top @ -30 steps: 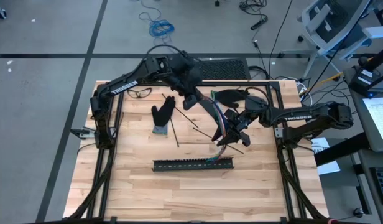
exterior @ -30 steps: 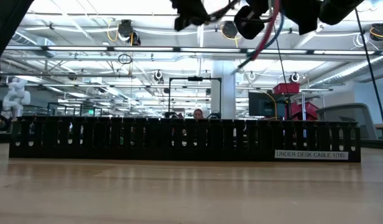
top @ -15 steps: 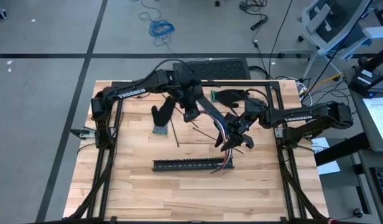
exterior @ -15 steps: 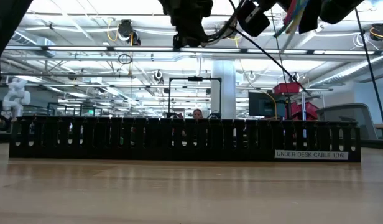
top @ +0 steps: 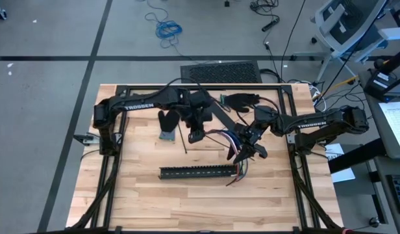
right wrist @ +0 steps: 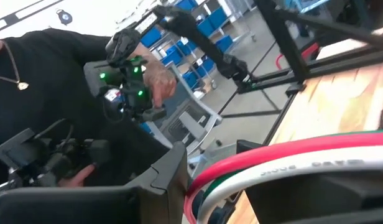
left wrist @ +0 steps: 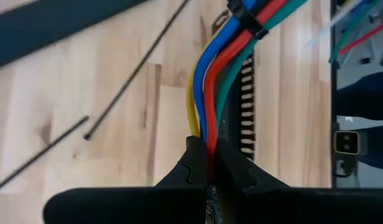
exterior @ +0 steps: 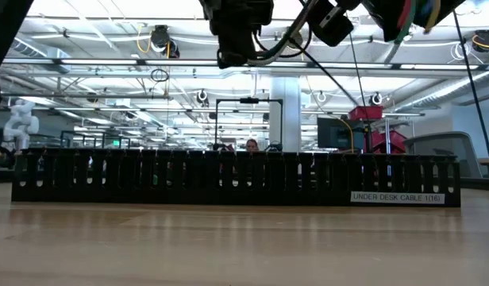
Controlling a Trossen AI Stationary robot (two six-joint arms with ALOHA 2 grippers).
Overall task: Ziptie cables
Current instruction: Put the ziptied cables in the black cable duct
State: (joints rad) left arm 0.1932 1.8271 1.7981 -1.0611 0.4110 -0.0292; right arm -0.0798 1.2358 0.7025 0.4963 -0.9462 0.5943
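Note:
The cables [top: 223, 136], a bundle of yellow, blue, red, green and white wires, span the air between my two grippers above the table's middle. A thin black tie [left wrist: 250, 23] circles the bundle partway along. My left gripper [top: 195, 135] is shut on one end. My right gripper [top: 247, 141] is part open around the bundle farther along. In the low view the left gripper [exterior: 236, 36] hangs high above the black slotted strip [exterior: 229, 179]. The strip [top: 200, 172] lies flat on the table near the front. My left gripper pinches the bundle's end [left wrist: 207, 134] between its two fingers, slanting down from the far left. The wires leave the fingertips along the fingers' line, clear of the table. My right gripper has the bundle [right wrist: 285, 158] between its two fingers, which lie level and across the wires. The loose wire ends [top: 236, 174] hang beyond it, down toward the strip's right end.
Loose black zip ties [left wrist: 129, 81] lie on the wood near the middle. A black glove with a grey cuff [top: 167, 122] lies left of my left gripper, another dark glove [top: 239, 99] at the far side. A person holding controllers [right wrist: 126, 81] is beyond the table.
My left gripper has come down and toward the table's near edge, still shut on the bundle's end. The cables, which curved steeply from far to near, now bend in an arc between the grippers. Their loose ends have swung over the strip's right end. My right gripper has turned slightly.

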